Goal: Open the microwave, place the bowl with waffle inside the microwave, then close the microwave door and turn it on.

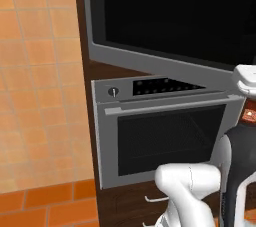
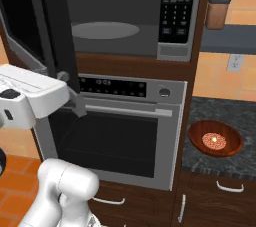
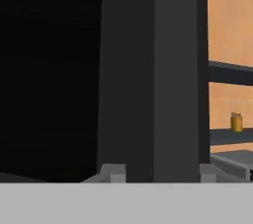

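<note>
The microwave [image 2: 125, 41] stands open, its round grey turntable [image 2: 105, 30] showing in the dark cavity, with the keypad [image 2: 177, 6] on its right. The microwave door [image 2: 50, 21] is swung out to the left, and its black window [image 1: 165, 11] fills the top of the left base view. My gripper [image 2: 72, 98] is at the door's lower free edge. In the hand view the dark door edge [image 3: 153, 70] fills the gap between my fingertips [image 3: 114, 172], so the gripper [image 3: 160, 172] is shut on it. The reddish-brown bowl [image 2: 227, 150] holding the waffle [image 2: 214, 141] sits on the counter at lower right.
A steel-framed oven [image 2: 115, 136] with a horizontal bar handle sits directly under the microwave. The dark counter [image 2: 210, 113] lies right of it, with drawers below. A brown jar [image 2: 218, 13] stands on a far shelf. Orange tiled wall lies to the left [image 1: 40, 96].
</note>
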